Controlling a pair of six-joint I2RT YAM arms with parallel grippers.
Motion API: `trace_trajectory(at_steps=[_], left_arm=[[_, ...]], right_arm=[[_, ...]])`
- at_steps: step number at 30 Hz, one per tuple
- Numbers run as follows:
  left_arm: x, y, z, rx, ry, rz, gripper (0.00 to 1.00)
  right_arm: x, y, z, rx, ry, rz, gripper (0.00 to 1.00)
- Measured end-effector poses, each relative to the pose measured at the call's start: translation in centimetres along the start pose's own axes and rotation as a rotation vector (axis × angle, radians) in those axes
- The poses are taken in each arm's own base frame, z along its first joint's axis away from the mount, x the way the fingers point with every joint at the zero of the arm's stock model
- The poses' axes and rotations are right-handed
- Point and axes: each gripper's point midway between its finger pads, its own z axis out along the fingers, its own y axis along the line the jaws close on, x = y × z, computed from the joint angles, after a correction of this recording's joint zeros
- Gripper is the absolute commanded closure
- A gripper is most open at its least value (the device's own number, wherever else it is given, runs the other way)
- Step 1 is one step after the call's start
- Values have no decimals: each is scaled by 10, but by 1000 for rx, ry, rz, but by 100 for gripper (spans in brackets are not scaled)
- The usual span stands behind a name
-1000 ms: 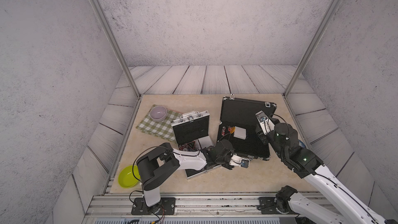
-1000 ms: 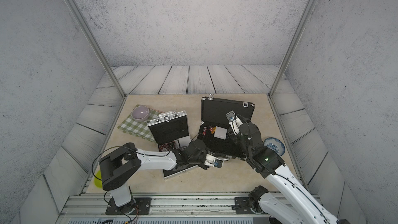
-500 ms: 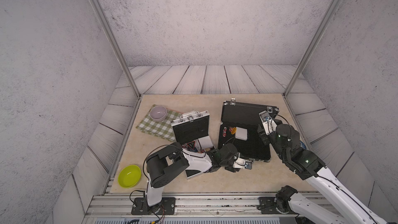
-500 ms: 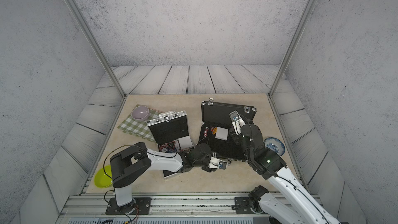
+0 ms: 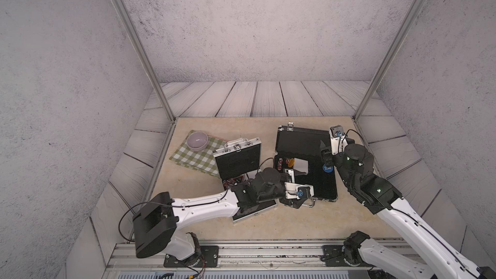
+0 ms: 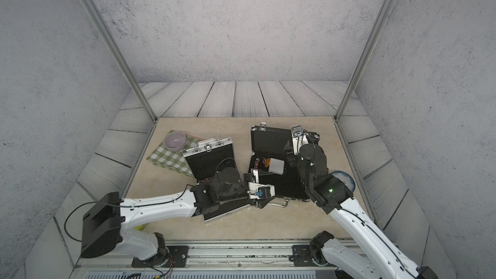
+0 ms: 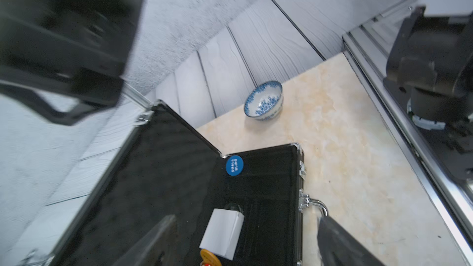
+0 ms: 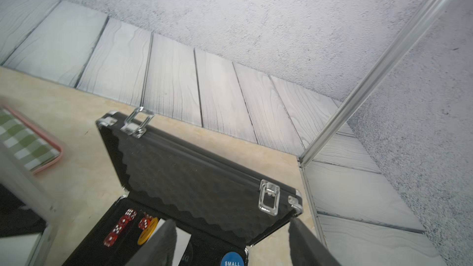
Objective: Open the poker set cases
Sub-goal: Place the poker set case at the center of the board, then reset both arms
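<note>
The silver case (image 5: 237, 158) stands mid-table (image 5: 268, 224), lid upright. The black case (image 5: 300, 140) lies open toward the right edge (red dice (image 8: 122, 222), blue chip (image 7: 234, 165) inside). Left gripper (image 5: 304, 187) — spread by its handle (image 7: 317, 204); right gripper (image 8: 231, 223) spread, seemingly clear of the lid.

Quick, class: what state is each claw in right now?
Left claw: open, holding nothing.
Right claw: open, holding nothing.
</note>
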Motion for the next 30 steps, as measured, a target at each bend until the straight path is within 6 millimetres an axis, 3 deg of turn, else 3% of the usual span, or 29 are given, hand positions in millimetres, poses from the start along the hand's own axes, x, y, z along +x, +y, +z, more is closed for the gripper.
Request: trace_trajectory(at_steps=[4, 6, 8, 11, 15, 18, 21, 27, 30], left_arm=[[-7, 48, -44, -245, 25, -72, 12], [1, 87, -79, -437, 58, -128, 13], [16, 127, -124, -648, 97, -196, 13], [40, 176, -209, -986, 141, -281, 13], [52, 204, -298, -1324, 173, -312, 13], [70, 215, -327, -1461, 241, -320, 13], [103, 221, -342, -1537, 350, -345, 13], [182, 218, -364, -1603, 530, -448, 13], [210, 215, -374, -1623, 572, -505, 13]], right_arm=[[11, -40, 21, 96, 28, 169, 27], [24, -72, 28, 178, 31, 277, 25], [42, -97, 31, 261, 37, 345, 24], [74, -118, 32, 359, 69, 384, 24], [121, -142, 31, 504, 118, 383, 24], [157, -148, 33, 571, 167, 384, 24], [185, -144, 39, 587, 210, 396, 24], [218, -134, 44, 583, 187, 416, 25], [232, -126, 50, 550, 189, 410, 25]])
